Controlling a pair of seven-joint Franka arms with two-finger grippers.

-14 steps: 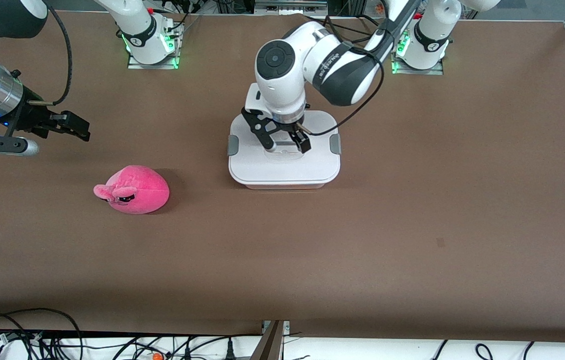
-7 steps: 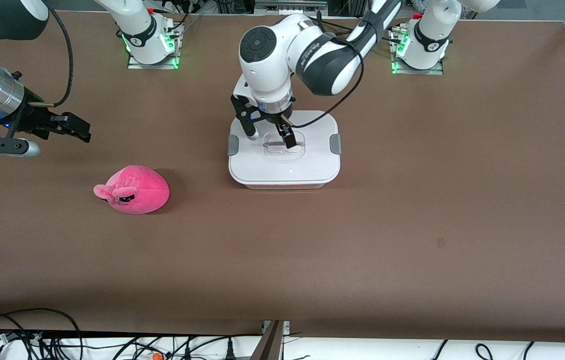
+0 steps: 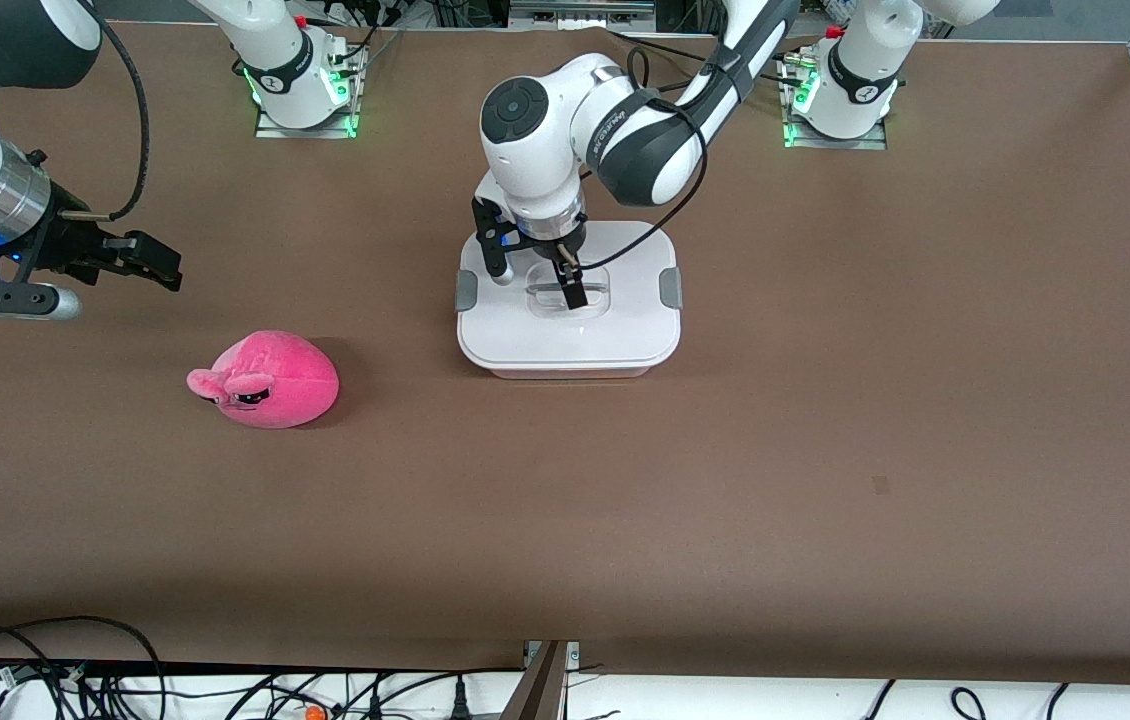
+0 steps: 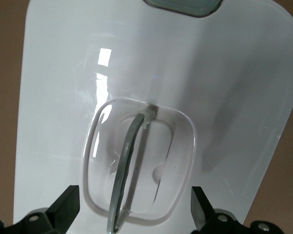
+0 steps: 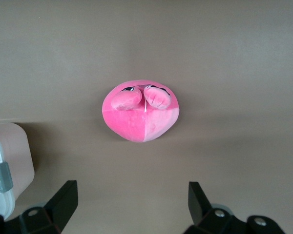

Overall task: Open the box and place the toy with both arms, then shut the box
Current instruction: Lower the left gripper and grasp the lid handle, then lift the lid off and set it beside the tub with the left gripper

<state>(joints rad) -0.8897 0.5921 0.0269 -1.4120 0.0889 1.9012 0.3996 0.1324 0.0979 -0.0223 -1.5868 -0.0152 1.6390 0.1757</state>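
A brown table (image 3: 825, 400) is seen from a high camera facing two white robot arms. Starting at the right arm's end of the table, the right gripper (image 3: 130, 258) waits in the air with its black fingers (image 5: 63, 200) spread and holding nothing; its wrist camera looks down on the toy (image 3: 265, 381), a small hot-pink plush lying on bare table ahead of the fingertips and clear of them. In the middle stands the box (image 3: 567, 335), its white lid (image 3: 625, 330) fully seated, with a grey clip (image 3: 466, 291) at each short end. The left gripper (image 3: 537, 284) points almost straight down over the lid, the arm bent sharply at the elbow above it. Its fingers (image 4: 63, 209) are released and straddle the clear recessed handle (image 4: 127, 168), which runs between them without visible contact. The likely next step is closing on that handle, and the risks lie there: the thin, smooth handle sits nearer one finger than the other, so an uneven squeeze could slip off it. If the side clips are latched, which cannot be told, pulling up could raise the whole box rather than the lid alone.
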